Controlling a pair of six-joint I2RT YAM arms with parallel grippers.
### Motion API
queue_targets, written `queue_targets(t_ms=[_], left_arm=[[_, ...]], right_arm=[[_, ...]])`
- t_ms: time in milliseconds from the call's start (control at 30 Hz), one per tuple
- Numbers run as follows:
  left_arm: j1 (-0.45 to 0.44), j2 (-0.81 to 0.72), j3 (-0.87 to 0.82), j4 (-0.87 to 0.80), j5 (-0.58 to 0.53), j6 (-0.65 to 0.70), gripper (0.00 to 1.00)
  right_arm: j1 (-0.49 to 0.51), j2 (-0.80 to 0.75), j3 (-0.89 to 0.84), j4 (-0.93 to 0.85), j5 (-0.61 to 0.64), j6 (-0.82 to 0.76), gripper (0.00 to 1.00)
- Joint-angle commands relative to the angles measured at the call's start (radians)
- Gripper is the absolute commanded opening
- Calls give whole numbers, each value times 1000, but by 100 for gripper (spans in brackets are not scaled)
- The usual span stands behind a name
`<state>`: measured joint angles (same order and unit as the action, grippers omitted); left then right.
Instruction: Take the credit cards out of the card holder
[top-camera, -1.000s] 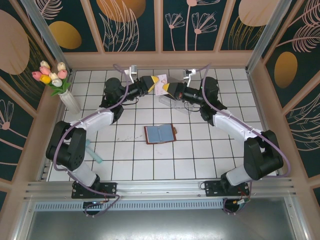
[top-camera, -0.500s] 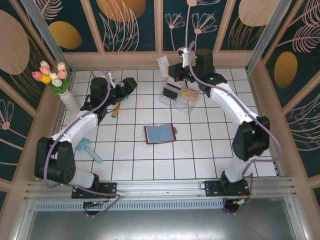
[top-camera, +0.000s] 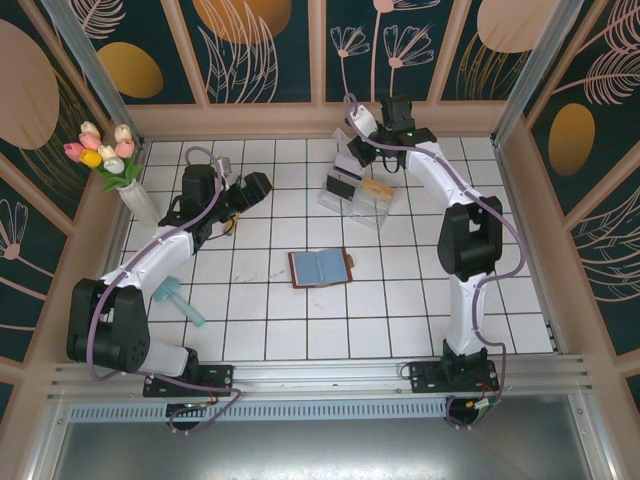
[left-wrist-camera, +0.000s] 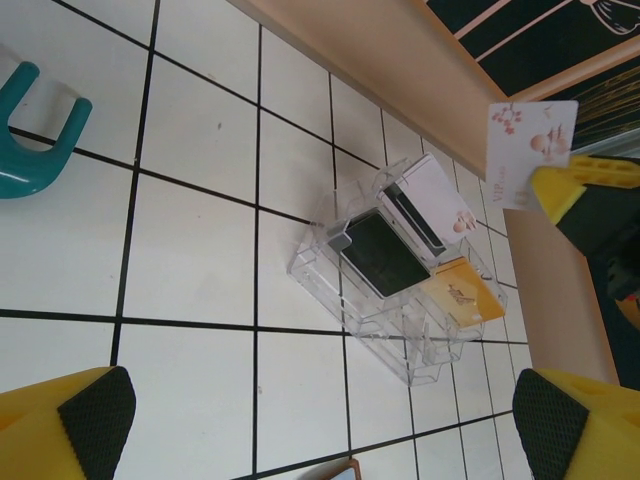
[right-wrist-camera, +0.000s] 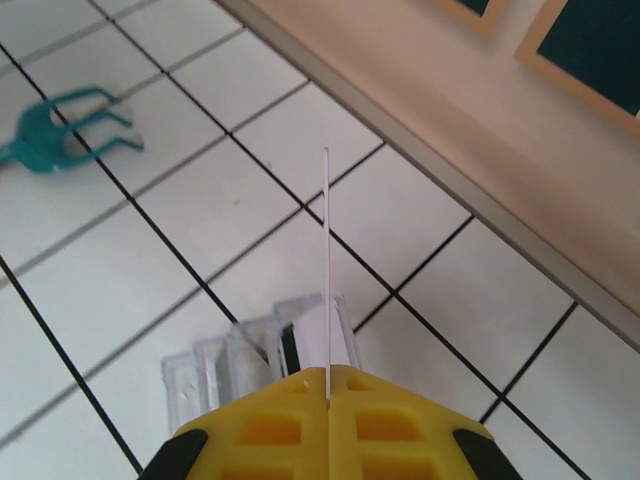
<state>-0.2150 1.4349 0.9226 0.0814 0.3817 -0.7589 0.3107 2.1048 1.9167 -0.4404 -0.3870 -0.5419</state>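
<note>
The card holder (top-camera: 321, 267) lies open on the near side of the clear box (top-camera: 358, 197). Left of the box, the left gripper (top-camera: 254, 187) hovers with its jaws wide apart. A dark card (left-wrist-camera: 383, 255) and a yellowish card (left-wrist-camera: 460, 295) sit in the box, and just above its far side the right gripper (right-wrist-camera: 328, 385) is clamped on an upright white card (right-wrist-camera: 327, 260).

- The top external view is bright and evenly lit from above; the white tiled floor (top-camera: 400, 320) shows no harsh glare, and the arms throw only faint, soft shadows on it.
- In the left wrist view the clear plastic box (left-wrist-camera: 380, 325) is sharp, with small highlights along its edges. The pads (left-wrist-camera: 95, 412) of the left gripper (left-wrist-camera: 322, 415) look soft at the bottom corners.
- In the right wrist view the right gripper (right-wrist-camera: 328, 378) is blurred up close; the white card (right-wrist-camera: 327, 260) it pinches reads as a thin bright line, edge-on.
</note>
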Motion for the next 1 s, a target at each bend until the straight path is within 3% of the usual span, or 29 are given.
queue_targets(t_ms=[0, 567, 967], left_arm=[[5, 2, -5, -14, 15, 27, 99], [6, 22, -24, 9, 54, 26, 99], [5, 25, -20, 4, 60, 30, 99]], right_arm=[[-13, 23, 64, -62, -31, -123, 0], [-42, 78, 104, -149, -125, -153, 0], [-44, 129, 108, -147, -75, -161, 4]])
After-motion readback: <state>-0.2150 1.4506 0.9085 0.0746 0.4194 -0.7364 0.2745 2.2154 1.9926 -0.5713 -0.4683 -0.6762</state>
